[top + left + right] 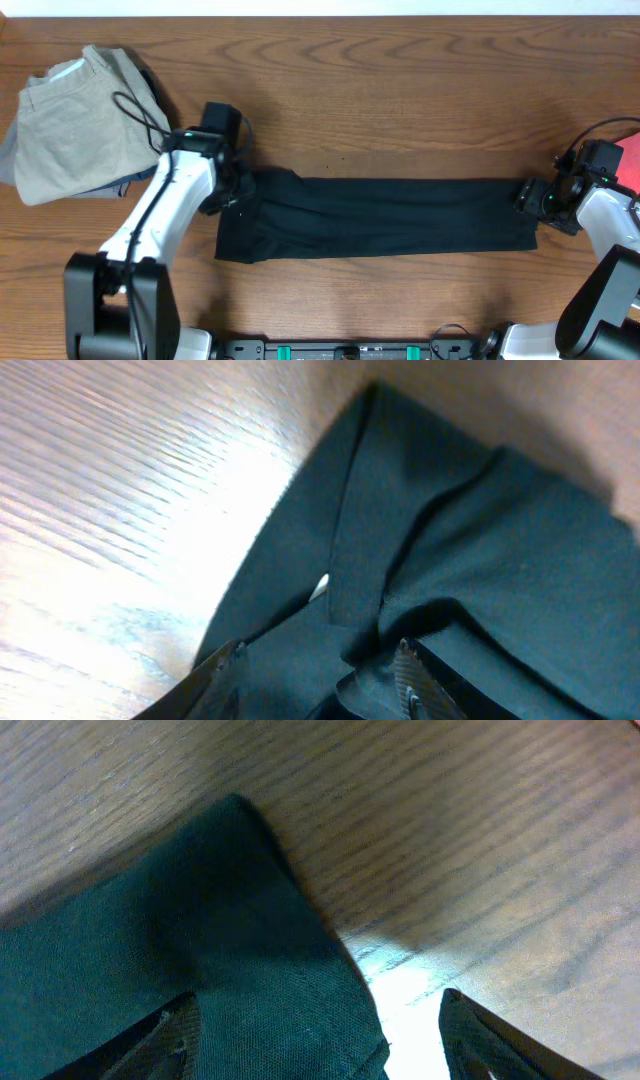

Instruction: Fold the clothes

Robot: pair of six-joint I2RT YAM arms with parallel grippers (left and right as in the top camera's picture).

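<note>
Overhead view: a black T-shirt [380,220] folded into a long strip lies flat across the middle of the wooden table [400,90], between the two arms. The left gripper [232,190] sits over the shirt's left end, at its far corner. The right gripper [527,196] sits at the shirt's right end, also by the far corner. Beige trousers [70,125] lie in a heap well beyond the shirt's left end, and a red cloth [630,165] shows past its right end, at the edge of the picture.

Left wrist view: here the creases show most clearly. The shirt's end [470,560] is bunched into overlapping folds, with a small white mark [320,588] at one of them. The left gripper [315,665] has its jaws apart, with fabric lying between the fingers [408,675] and not pinched.

Right wrist view: the shirt's corner [230,930] lies smooth on the bare wood. The right gripper [315,1035] is spread wide, one finger [475,1040] over bare wood beside the shirt and the other over the fabric. It holds nothing.
</note>
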